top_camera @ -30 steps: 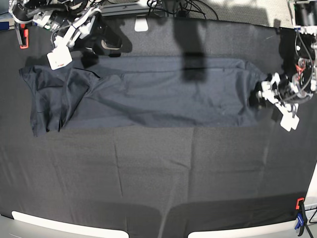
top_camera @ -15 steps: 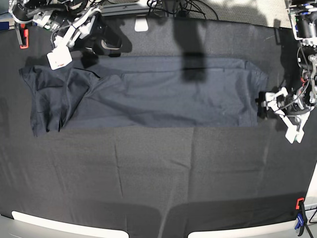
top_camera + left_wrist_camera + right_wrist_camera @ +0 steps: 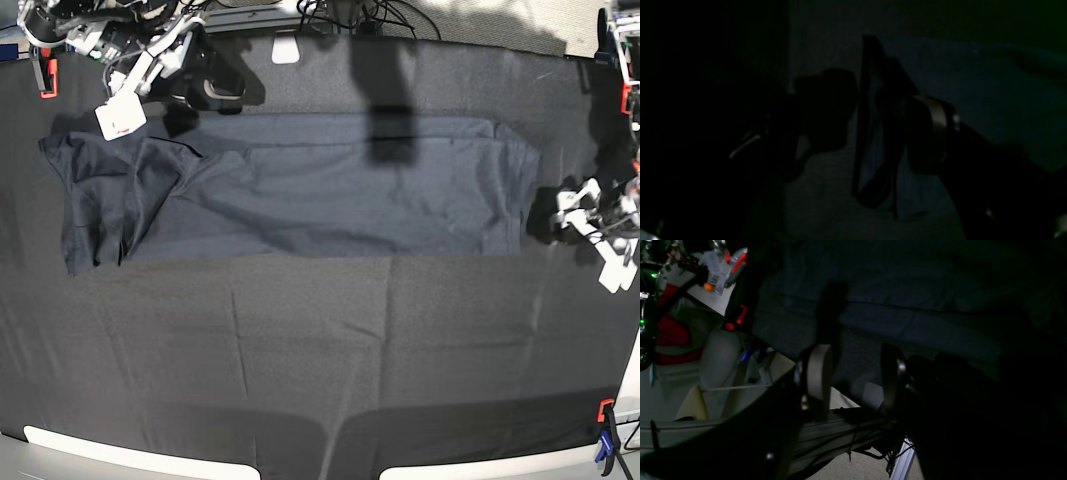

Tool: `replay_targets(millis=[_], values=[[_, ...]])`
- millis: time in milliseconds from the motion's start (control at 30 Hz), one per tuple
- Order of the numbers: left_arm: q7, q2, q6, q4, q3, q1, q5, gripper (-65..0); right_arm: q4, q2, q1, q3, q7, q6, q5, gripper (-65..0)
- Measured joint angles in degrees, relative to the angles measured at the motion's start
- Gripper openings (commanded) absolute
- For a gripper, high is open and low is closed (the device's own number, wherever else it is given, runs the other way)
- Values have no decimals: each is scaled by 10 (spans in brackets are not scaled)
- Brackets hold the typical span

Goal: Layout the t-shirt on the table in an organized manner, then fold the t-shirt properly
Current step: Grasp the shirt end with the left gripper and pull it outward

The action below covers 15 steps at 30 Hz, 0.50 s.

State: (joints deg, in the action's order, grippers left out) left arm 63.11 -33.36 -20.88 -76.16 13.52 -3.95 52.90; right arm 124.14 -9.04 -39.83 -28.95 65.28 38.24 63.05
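- The t-shirt (image 3: 300,185) lies spread in a long flat band across the far half of the table (image 3: 320,360), running sideways in the base view, with no gripper on it.
- Its bunched end, with folds and a sleeve-like flap, sits toward the red clamp (image 3: 47,78) at the table's far corner; the opposite end is a fairly straight edge.
- The left gripper (image 3: 598,222) hovers just beside that straight edge, apart from the t-shirt, close to the table's side edge.
- Its fingers are dark and hard to make out in the base view.
- The left wrist view is very dark: two dark fingers (image 3: 927,133) are set well apart, and the t-shirt's end, lying on the table below, is seen through the gap.
- The right gripper (image 3: 125,100) is near the red clamp, above the t-shirt's far edge at the bunched end.
- In the right wrist view its fingers (image 3: 818,380) are partly parted, with only the dark cloth and table edge seen through the gap; it holds nothing.
- A second clamp (image 3: 605,435), red and blue, grips the near corner of the table on the left gripper's side.
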Motion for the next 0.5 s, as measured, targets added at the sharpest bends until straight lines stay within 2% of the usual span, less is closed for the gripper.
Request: replay_targets(millis=[133, 200, 500], values=[[39, 4, -88, 73, 0, 0, 119, -199, 0, 0, 0, 0, 0, 0, 0, -414], [44, 5, -98, 101, 0, 1, 142, -199, 0, 0, 0, 0, 0, 0, 0, -414], [35, 3, -122, 131, 0, 8, 143, -199, 0, 0, 0, 0, 0, 0, 0, -414]])
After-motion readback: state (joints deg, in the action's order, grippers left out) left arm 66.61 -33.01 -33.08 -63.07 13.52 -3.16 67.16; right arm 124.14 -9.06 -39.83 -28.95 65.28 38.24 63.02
